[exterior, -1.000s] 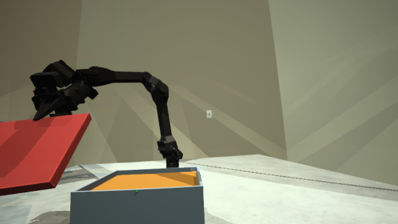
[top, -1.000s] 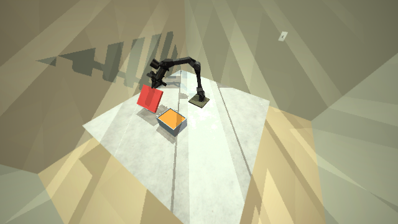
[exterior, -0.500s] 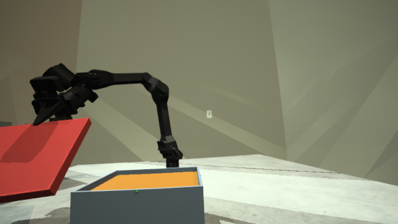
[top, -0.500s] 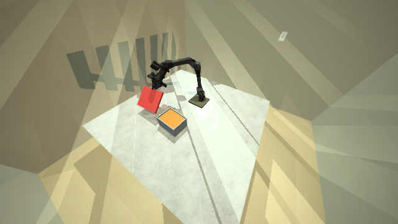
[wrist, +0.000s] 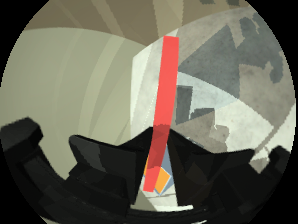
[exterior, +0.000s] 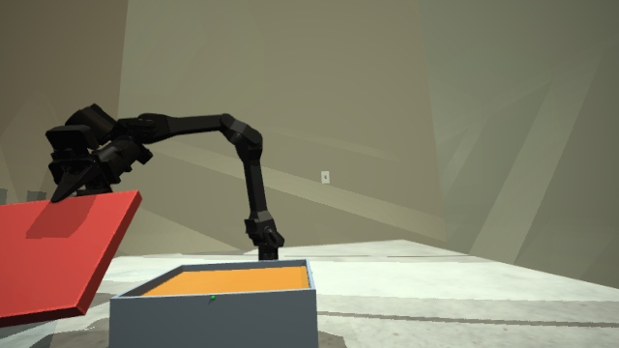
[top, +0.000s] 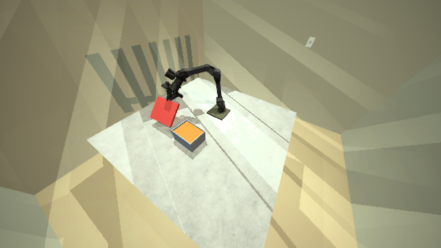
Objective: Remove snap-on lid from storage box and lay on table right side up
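The red square lid is off the box and steeply tilted, with its upper edge in my gripper. My gripper is shut on that edge, one finger on each face. The lid hangs above the table, left of the box in the top and exterior views, and a shadow lies beneath it. The grey-blue storage box stands upright and open, with an orange surface inside. A small green dot marks its front rim. Which face of the lid is its top cannot be told.
The pale table carries the box and the arm's base plate, which is behind and to the right of the box in the top view. The table's left edge runs beyond the lid. Shadow bands cross the table.
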{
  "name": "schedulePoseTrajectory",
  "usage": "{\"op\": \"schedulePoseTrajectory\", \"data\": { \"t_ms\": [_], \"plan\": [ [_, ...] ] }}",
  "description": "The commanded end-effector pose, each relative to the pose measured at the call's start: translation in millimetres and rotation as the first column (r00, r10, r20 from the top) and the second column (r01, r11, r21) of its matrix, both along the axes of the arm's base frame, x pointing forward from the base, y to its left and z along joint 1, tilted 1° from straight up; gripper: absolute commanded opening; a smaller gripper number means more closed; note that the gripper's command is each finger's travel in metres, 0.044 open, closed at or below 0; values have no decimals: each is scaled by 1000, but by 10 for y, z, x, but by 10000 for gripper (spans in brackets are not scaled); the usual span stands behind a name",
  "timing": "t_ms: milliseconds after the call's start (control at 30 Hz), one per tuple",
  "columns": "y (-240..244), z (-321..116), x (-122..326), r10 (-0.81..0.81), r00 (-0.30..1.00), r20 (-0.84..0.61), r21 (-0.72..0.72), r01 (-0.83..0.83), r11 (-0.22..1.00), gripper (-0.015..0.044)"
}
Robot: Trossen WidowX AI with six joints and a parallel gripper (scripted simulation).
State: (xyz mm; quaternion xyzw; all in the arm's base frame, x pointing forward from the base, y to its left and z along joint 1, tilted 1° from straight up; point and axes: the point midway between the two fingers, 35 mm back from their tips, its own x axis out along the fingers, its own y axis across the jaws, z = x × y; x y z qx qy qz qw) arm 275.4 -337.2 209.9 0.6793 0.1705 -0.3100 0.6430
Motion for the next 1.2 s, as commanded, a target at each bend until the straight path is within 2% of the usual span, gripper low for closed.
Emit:
{"op": "schedulePoseTrajectory", "data": {
  "t_ms": [0,1167],
  "plan": [
    [10,-35,7,5,1000,6,2,-5,1000,0],
    [6,-315,8,5,1000,6,2,-5,1000,0]
  ]
}}
